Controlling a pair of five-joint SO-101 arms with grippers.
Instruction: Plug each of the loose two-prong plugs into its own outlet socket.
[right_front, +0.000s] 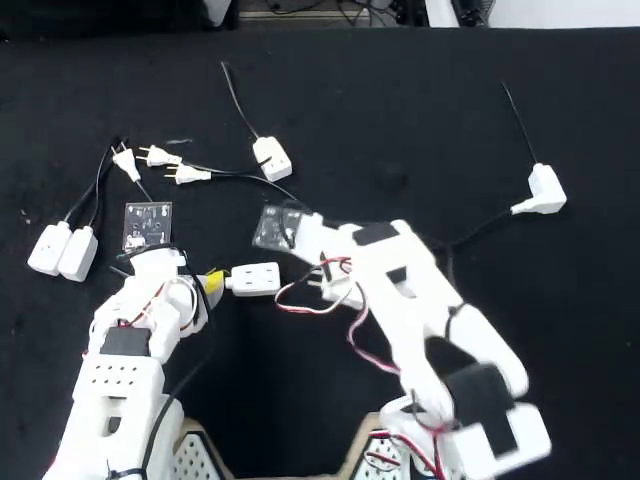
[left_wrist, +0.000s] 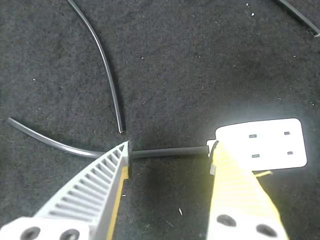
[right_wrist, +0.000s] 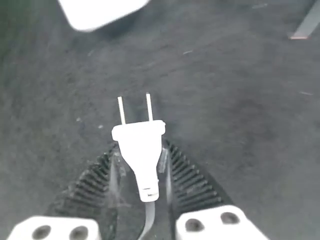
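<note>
A white outlet socket (right_front: 255, 278) lies on the black table in front of both arms. My left gripper (right_front: 213, 283) stands open at the socket's cord end. In the left wrist view, the left gripper (left_wrist: 169, 149) straddles the black cord (left_wrist: 165, 151) that runs into the socket (left_wrist: 262, 142), whose slots face up. My right gripper (right_wrist: 140, 149) is shut on a white two-prong plug (right_wrist: 138, 137). Its prongs point toward the white socket (right_wrist: 100, 11), with a gap between them. In the high view, the right gripper (right_front: 322, 282) sits just right of the socket.
Three loose white plugs (right_front: 160, 157) lie at the back left. Two white sockets (right_front: 62, 250) rest side by side at the far left. Another socket (right_front: 272, 157) sits mid-back, and an angled one (right_front: 545, 190) at the right. Black cords trail across the mat.
</note>
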